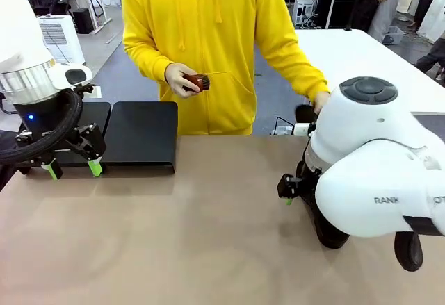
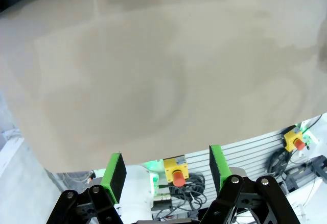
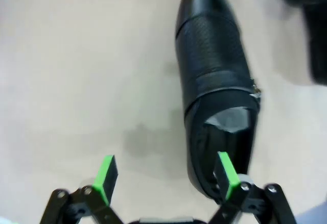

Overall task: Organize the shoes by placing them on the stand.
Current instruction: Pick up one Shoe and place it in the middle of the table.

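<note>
Across the table in the front view, my left pincer (image 1: 71, 168) hangs spread and empty just before the front edge of the stand (image 1: 142, 135), whose visible top is bare. A person beyond it holds a small brush (image 1: 198, 82), and my right pincer (image 1: 288, 190) is mostly hidden behind its own arm. In the left wrist view the left pincer (image 2: 166, 170) gapes over bare table (image 2: 153, 71). In the right wrist view my right pincer (image 3: 166, 177) is open above a shoe (image 3: 212, 66), toe pointing away, its heel under one pad (image 3: 227, 172) rather than between the two. I judge I should slide sideways until the heel collar sits centred, then lower and close gently so the glossy leather doesn't slip. The dark blur at the top corner may be another shoe.
</note>
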You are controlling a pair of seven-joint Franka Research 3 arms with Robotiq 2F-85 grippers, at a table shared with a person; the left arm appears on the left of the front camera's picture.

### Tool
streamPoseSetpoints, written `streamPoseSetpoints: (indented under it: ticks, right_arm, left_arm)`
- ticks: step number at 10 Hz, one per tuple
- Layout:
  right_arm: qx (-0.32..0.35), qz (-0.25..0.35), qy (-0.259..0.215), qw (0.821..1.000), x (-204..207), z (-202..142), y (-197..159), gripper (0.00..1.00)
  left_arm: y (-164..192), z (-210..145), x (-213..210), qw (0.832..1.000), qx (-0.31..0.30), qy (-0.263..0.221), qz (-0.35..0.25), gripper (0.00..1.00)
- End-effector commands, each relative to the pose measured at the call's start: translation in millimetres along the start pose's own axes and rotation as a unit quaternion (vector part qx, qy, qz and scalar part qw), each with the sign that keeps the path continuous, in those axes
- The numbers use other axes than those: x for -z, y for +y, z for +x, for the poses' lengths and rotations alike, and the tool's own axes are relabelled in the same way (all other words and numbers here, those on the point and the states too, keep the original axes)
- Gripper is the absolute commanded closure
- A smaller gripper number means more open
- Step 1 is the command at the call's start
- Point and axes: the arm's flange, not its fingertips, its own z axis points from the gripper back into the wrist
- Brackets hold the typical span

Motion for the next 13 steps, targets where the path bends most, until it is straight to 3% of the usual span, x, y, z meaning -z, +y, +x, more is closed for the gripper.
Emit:
streamPoseSetpoints:
  ticks: [1, 4, 13]
  right_arm:
    - [0.054, -0.035, -0.056, 0.996, -53.6, -44.8, -30.5, 0.00]
    - [0.044, -0.049, -0.095, 0.993, -125.1, -73.4, -42.2, 0.00]
    - [0.043, -0.063, -0.104, 0.992, -157.9, -62.6, -17.1, 0.00]
  left_arm:
    - [2.5, -1.5, -1.5, 1.000, 0.005, 0.001, 0.007, 0.15]
    - [2.5, -1.5, -1.5, 1.000, 0.005, 0.001, 0.007, 0.15]
    - [2.5, -1.5, -1.5, 1.000, 0.005, 0.001, 0.007, 0.15]
